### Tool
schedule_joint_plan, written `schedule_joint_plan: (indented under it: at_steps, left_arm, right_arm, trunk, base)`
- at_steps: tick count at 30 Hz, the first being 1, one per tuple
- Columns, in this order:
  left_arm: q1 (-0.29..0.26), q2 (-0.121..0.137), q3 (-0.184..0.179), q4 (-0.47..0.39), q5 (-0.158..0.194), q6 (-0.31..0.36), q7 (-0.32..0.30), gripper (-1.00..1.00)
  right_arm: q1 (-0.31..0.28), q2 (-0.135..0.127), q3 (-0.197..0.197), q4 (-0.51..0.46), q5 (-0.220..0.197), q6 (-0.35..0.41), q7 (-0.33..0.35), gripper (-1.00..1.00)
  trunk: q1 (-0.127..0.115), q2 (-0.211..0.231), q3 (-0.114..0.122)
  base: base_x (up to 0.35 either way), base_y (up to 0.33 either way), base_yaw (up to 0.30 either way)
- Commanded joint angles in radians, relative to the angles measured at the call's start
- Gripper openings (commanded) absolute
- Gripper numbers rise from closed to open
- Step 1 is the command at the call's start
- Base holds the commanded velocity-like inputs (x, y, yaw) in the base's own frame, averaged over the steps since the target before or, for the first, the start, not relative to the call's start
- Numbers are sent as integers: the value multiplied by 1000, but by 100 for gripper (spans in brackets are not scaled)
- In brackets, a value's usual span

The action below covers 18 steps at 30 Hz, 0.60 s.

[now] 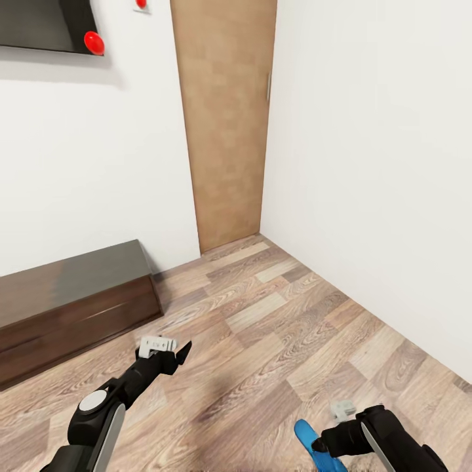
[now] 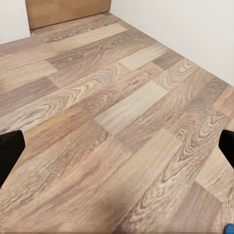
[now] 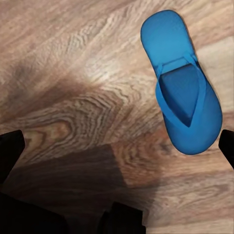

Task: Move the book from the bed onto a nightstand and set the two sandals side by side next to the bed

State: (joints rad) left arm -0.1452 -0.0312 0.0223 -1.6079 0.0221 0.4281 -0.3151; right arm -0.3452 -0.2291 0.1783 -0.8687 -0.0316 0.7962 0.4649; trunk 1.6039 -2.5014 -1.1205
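Hovering released over a blue sandal [image 3: 183, 87] on the floor [image 1: 275, 341] at lower right of the head view, the right pincer [image 3: 117, 146] sits off-centre and risks nudging it away; left pincer [image 1: 172, 351] hangs released too.

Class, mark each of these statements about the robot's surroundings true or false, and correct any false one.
1. A blue sandal lies on the wood-plank floor. True.
2. The left gripper is shut on the sandal. False: its fingers are spread apart over bare floor.
3. A brown wooden door stands in the corner ahead. True.
4. The right gripper is clamped on a book. False: it is open and empty, with the sandal on the floor beneath it.
5. A long dark brown cabinet stands against the wall. True.
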Motion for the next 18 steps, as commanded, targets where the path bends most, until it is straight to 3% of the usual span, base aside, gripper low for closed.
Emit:
schedule_joint_plan:
  at_steps: [1,18]
  left_arm:
    - [-1,-1,2,-1,2,8,-6,100]
    - [-1,-1,3,-1,2,8,-6,100]
  right_arm:
    - [0,-1,3,-1,-3,4,0,100]
    - [0,-2,1,-1,-3,4,0,100]
  trunk:
    - [0,-1,-7]
    - [8,-5,-98]
  base:
    - [0,0,0]
    - [0,0,0]
